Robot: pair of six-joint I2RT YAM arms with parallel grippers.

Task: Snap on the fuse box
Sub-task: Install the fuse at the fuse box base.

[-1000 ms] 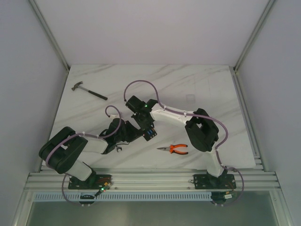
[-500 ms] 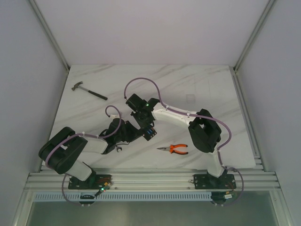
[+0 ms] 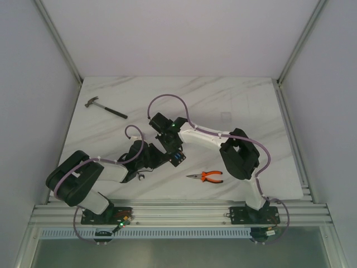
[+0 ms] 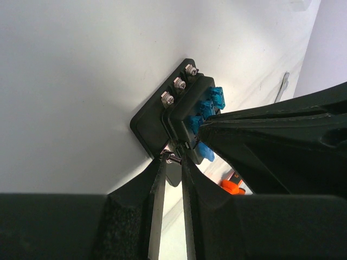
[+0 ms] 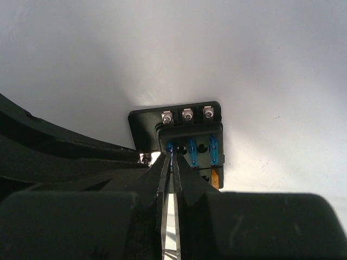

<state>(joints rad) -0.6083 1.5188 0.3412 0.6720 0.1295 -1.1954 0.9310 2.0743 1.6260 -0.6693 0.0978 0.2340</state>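
Note:
The fuse box (image 5: 145,122) is a small black block with three silver screws along its top and blue fuses (image 5: 214,149) in its slots, plus one orange fuse. My right gripper (image 5: 173,155) reaches onto its face from below, jaws almost together and pinching the leftmost blue fuse. My left gripper (image 4: 174,157) is shut on a small screw terminal at the edge of the fuse box (image 4: 150,123), holding the box. In the top view both grippers meet over the fuse box (image 3: 178,160) at the table's middle.
Orange-handled pliers (image 3: 206,177) lie to the right of the grippers. A hammer (image 3: 105,108) lies at the far left of the marble table (image 3: 234,100). Metal rails border the table's sides and near edge.
The right arm swayed slightly to the right and came back over the box. The left arm and the fuse box stayed put.

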